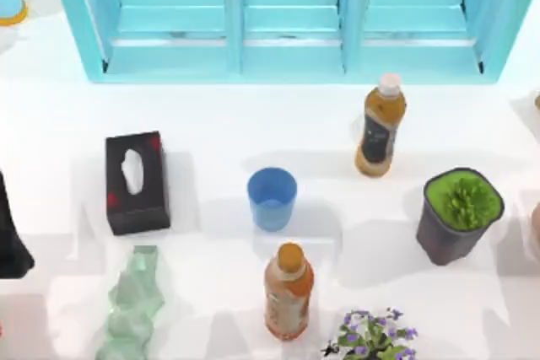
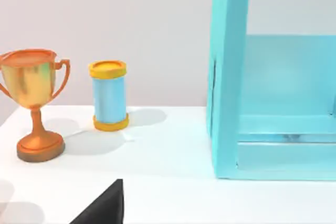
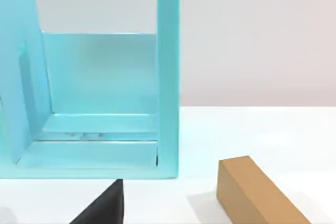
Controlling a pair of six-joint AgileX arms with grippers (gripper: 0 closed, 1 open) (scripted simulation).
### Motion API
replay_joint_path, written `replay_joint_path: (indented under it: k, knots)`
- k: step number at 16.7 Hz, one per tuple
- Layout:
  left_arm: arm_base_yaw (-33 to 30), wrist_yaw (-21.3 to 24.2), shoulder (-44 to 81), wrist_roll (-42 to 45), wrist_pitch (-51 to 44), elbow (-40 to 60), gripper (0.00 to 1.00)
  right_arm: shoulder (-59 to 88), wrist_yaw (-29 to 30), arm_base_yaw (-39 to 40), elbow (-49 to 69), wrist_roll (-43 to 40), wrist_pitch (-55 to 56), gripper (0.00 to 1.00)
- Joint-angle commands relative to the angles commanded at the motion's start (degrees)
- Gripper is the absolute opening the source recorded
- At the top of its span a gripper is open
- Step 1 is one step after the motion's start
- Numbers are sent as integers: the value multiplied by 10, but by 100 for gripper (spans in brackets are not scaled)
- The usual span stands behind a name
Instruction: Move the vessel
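Presently: blue cup (image 1: 272,198), upright mid-surface, between tea bottle (image 1: 288,291) in front and second bottle (image 1: 380,126) behind right; left arm (image 1: 10,238) parked at left edge, jaws' state cannot tell; approach from above, clear of both bottles

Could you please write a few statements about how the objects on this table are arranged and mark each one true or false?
1. The light-blue cup stands upright with nothing in it. True.
2. The cup sits inside the turquoise shelf. False: it stands on the table in front.
3. The tissue box lies to the cup's left in the top view. True.
4. The dark pot with the green plant touches the cup. False: it stands apart, at the right.
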Motion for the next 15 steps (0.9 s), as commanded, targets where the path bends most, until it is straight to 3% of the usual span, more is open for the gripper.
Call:
replay_joint_path:
  k: [4, 7, 11, 15]
  knots:
    - [-1, -2, 17, -10, -13, 16, 100, 0, 0, 0, 0, 0, 0, 100]
    - [-5, -12, 86, -48, -62, 82, 100, 0, 0, 0, 0, 0, 0, 100]
    - [-24, -30, 262, -128, -174, 239, 100, 0, 0, 0, 0, 0, 0, 100]
    - [-62, -48, 515, -216, -319, 438, 100, 0, 0, 0, 0, 0, 0, 100]
